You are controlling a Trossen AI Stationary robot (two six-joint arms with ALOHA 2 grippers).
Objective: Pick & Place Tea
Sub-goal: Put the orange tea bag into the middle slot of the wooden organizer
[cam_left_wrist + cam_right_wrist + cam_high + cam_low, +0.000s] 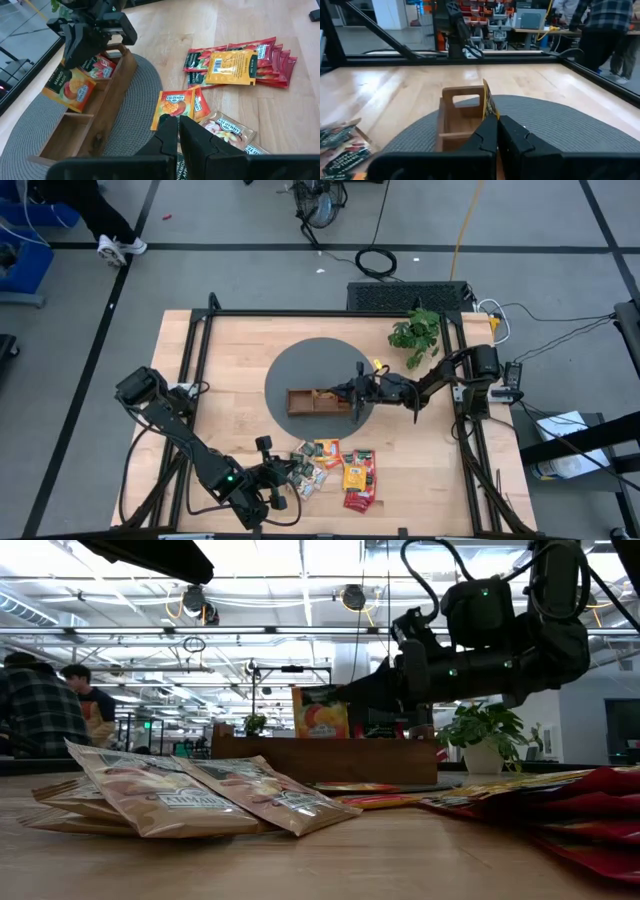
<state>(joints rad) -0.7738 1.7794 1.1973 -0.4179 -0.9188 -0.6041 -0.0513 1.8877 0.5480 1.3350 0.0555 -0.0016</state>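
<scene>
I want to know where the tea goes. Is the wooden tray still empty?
No, a red sachet already lies in the wooden tray, and the right gripper holds a mango sachet over it.

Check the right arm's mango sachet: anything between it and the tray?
Nothing visible. The right gripper holds the orange mango sachet by its top edge, hanging at the wooden tray near its middle compartment; the end compartment already holds a red sachet. The left gripper waits over the loose sachets.

Red, orange, tan tea sachets (335,467)
</scene>
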